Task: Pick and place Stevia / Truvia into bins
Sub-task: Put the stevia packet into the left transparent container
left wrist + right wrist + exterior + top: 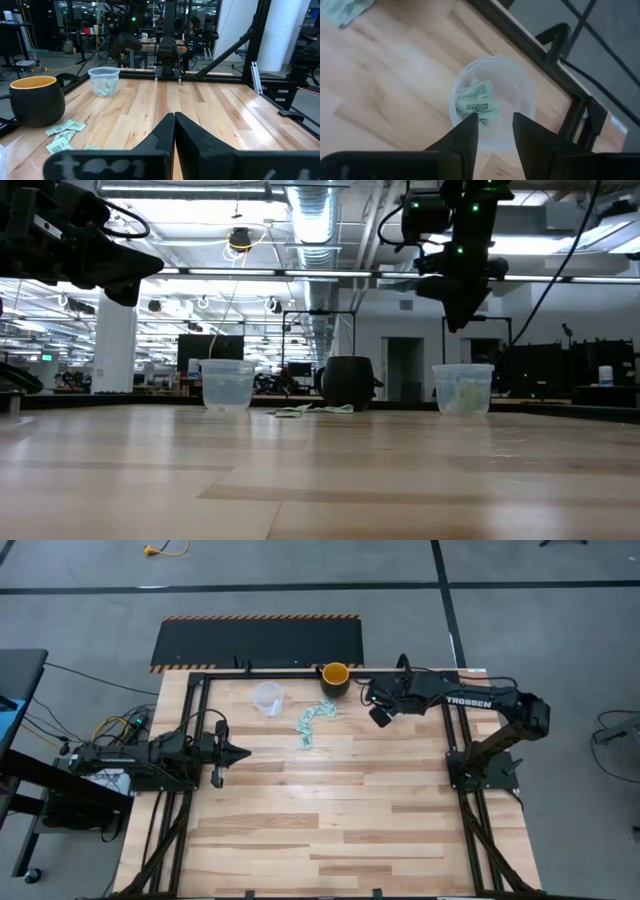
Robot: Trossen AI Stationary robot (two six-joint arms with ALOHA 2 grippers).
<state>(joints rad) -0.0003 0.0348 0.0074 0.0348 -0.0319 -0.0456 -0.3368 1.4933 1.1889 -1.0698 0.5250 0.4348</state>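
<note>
Light green and white sachets (311, 725) lie flat in a loose string on the table between two clear cups. One clear cup (267, 697) stands at the far left of centre. The other clear cup (492, 102) stands under my right gripper and has a few sachets (477, 103) in it. My right gripper (495, 125) hangs open and empty above that cup, fingers pointing down; in the low view it (462, 310) is well above the cup's rim (463, 367). My left gripper (235, 752) is shut and empty, waiting at the table's left side.
A yellow-orange cup with a dark outside (335, 675) stands at the far edge between the two clear cups. Black frame rails (300, 671) run along the table's far edge and sides. The near half of the wooden table (330, 830) is bare.
</note>
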